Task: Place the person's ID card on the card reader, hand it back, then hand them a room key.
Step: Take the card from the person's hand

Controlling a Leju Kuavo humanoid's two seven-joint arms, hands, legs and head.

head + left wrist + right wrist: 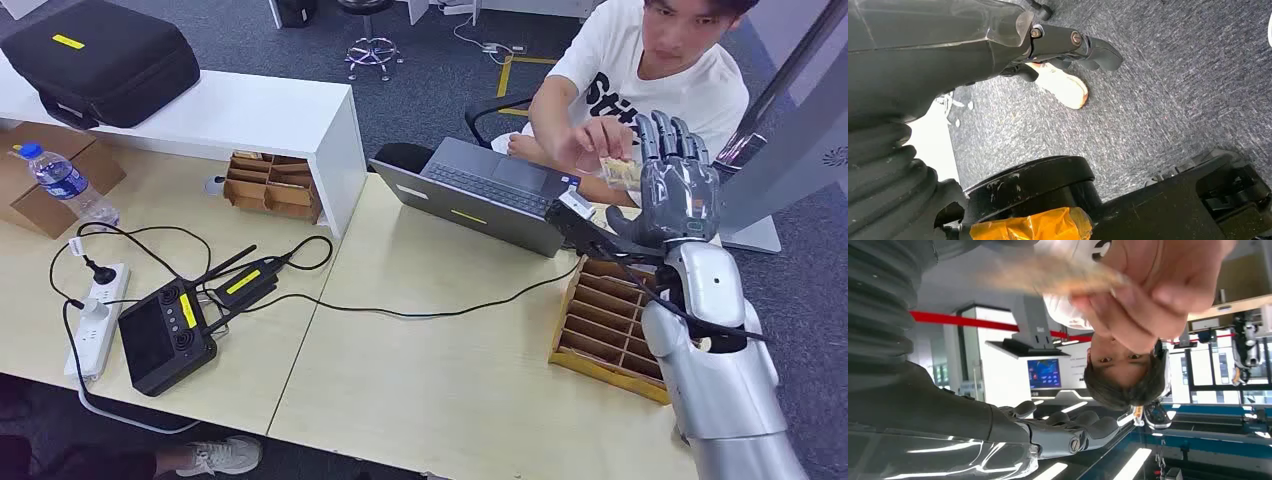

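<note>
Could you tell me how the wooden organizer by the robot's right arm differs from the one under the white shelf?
The organizer by the arm sits out on the tan table's right edge, partly hidden by the right arm; the shelf organizer is tucked under the white shelf. The first looks larger and nearer the camera, with rows of narrow slots; the second shows fewer, wider compartments. Both are brown and divided, but only the first looks empty.

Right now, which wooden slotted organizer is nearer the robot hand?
The wooden organizer at the table's right edge, directly below the raised right robot hand. The other organizer sits under the white shelf, far left.
</note>
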